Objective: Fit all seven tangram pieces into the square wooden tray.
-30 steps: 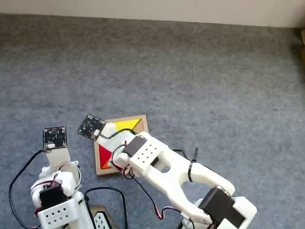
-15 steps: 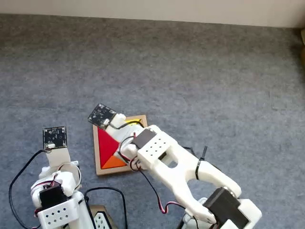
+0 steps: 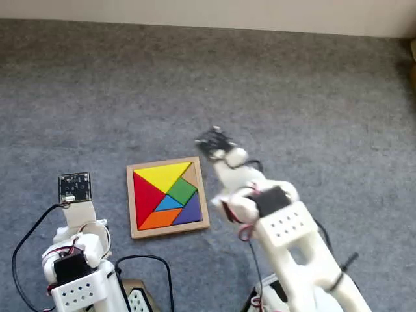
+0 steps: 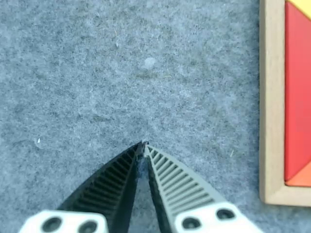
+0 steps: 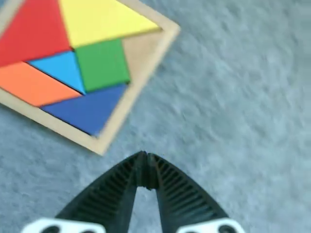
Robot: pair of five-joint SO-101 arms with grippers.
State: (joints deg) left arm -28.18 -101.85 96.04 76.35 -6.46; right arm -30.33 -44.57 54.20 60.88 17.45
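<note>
The square wooden tray (image 3: 132,201) lies on the grey carpet with several coloured pieces flat inside: yellow (image 3: 161,177), red (image 3: 144,195), green (image 3: 181,191), light blue (image 3: 169,203), orange (image 3: 158,219) and purple-blue (image 3: 190,211). A bare wood triangle (image 3: 191,173) shows at the tray's far right corner. My right gripper (image 5: 145,158) is shut and empty, hanging over carpet just off the tray's (image 5: 146,73) right side. Left of the tray's rim (image 4: 271,97), my left gripper (image 4: 144,145) is shut, empty and low over the carpet.
The right arm (image 3: 286,227) rises from the front edge, right of the tray. At the front left corner stands the left arm (image 3: 75,260). Open grey carpet stretches beyond the tray to the pale wall at the back.
The right arm has swung from over the tray out to its right, uncovering all the pieces. The left arm has stayed still.
</note>
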